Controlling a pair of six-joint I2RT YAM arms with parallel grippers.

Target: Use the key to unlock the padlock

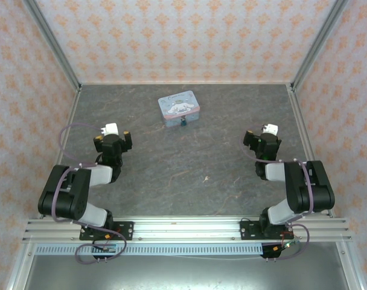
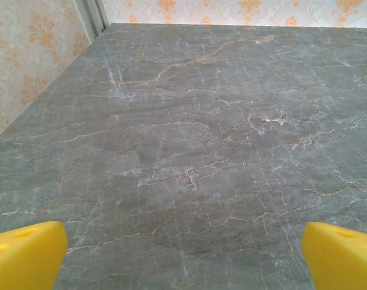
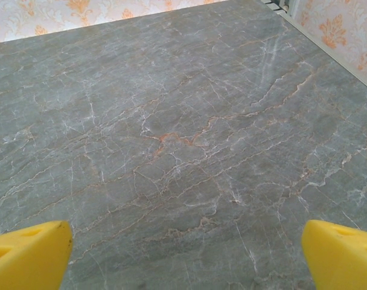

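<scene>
Top external: one padlock (image 1: 184, 122) beside one tin (image 1: 179, 107); left tool (image 1: 113, 137) and right tool (image 1: 260, 139), two, spread wide, empty.

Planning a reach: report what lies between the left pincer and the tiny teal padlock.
Top view: bare grey marbled tabletop, nothing else, between left pincer and tiny dark teal padlock.

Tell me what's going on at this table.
Nothing is being handled yet. The left gripper and right gripper hang over bare table on their own sides, jaws wide open and empty. The small padlock sits untouched at the near edge of the cartoon tin, far middle of the table.
</scene>
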